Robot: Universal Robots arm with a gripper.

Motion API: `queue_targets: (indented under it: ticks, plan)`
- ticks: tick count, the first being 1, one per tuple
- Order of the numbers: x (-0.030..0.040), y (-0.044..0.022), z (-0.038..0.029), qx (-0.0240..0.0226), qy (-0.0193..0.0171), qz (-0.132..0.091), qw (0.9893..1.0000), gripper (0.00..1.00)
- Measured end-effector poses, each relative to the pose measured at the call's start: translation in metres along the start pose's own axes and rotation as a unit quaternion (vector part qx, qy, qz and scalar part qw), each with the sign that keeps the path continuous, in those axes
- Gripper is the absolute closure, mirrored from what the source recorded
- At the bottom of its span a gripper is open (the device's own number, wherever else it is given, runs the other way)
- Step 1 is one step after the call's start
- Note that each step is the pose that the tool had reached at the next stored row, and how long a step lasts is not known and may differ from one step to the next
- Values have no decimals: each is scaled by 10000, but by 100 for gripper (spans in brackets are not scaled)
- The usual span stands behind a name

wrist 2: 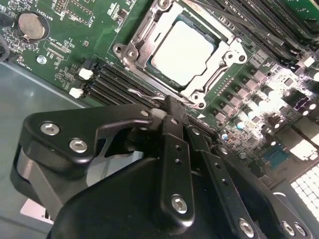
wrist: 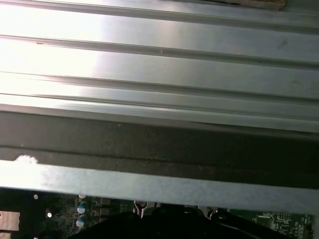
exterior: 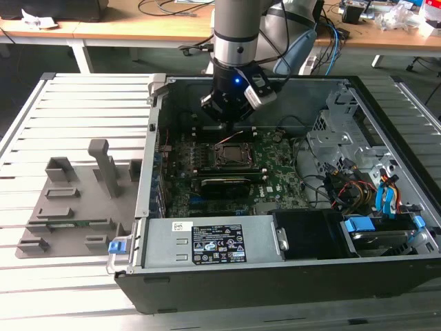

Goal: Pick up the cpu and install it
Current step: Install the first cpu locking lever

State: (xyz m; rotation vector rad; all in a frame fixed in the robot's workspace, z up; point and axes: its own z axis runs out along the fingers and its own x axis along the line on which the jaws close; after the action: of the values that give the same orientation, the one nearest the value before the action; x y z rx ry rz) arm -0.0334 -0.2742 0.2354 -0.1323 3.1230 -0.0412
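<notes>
The cpu (wrist 2: 182,52), a flat square chip with a dull silvery top, lies inside the metal-framed socket (wrist 2: 130,52) on the green motherboard (wrist 2: 94,37). In the second wrist view my gripper (wrist 2: 171,105) hangs just beside the socket's edge, its black fingers (wrist 2: 175,149) drawn together with nothing between them. From the exterior view the gripper (exterior: 231,125) hovers inside the open computer case (exterior: 207,289), just behind and above the socket (exterior: 231,153).
Black memory slots (wrist 2: 122,82) and a coin battery (wrist 2: 31,25) flank the socket. A power supply (exterior: 213,245), a drive cage (exterior: 341,134) and coloured cables (exterior: 358,187) crowd the case. A grey fixture tray (exterior: 69,207) lies on the slatted table (exterior: 83,103).
</notes>
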Motion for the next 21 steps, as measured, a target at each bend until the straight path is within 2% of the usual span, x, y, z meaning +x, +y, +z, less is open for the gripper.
queue_targets:
  ticks: [5, 8, 12, 14, 21]
  plan:
    - [0, 1, 23, 0, 0, 0, 10000, 89]
    - [4, 5, 70, 0, 1, 1, 10000, 89]
    - [-1, 63, 95, -1, -1, -21, 10000, 89]
    - [-2, 64, 114, 3, 0, -22, 10000, 89]
    - [-89, 58, 174, 45, 4, -22, 10000, 89]
